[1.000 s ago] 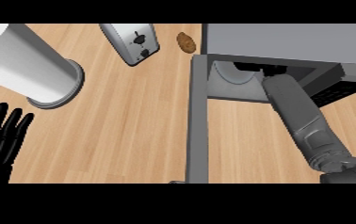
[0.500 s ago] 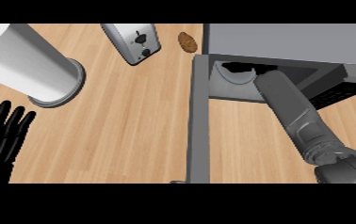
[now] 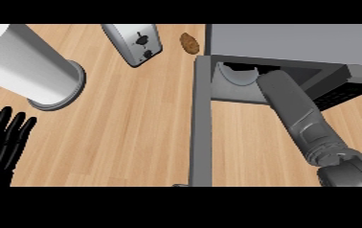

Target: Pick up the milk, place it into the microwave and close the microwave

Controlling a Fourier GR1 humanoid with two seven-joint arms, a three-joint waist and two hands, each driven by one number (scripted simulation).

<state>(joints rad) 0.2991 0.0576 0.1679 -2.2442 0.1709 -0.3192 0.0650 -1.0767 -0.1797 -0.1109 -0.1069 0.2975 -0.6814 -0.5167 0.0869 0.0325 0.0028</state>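
1. Milk is not plainly in sight on the worktop. A pale curved shape inside the microwave may be it, or may be the oven's own tray; I cannot tell which.
2. Right forearm runs from the lower right corner into the microwave's mouth, its long axis leaning up and to the left.
3. Right hand is tucked under the microwave's top edge. Only a dark sliver shows, so I cannot tell whether it is spread or closed round the milk.
4. Left hand rests at the view's left edge, fingers straight and pointing up, with nothing in it.
5. Door stands wide open, a grey slab running from the microwave's left corner down toward the robot. It is just left of the right forearm and well apart from the left hand.
6. Judged from this, the placing is near its end and the closing is not yet done. The door must swing rightward across the mouth where the forearm lies, so that arm has to come out first. The right hand is nearer, but the left is on the door's outer side.
7. Toaster, brown lump and tall pale cylinder stand to the left, clear of the door's swing.
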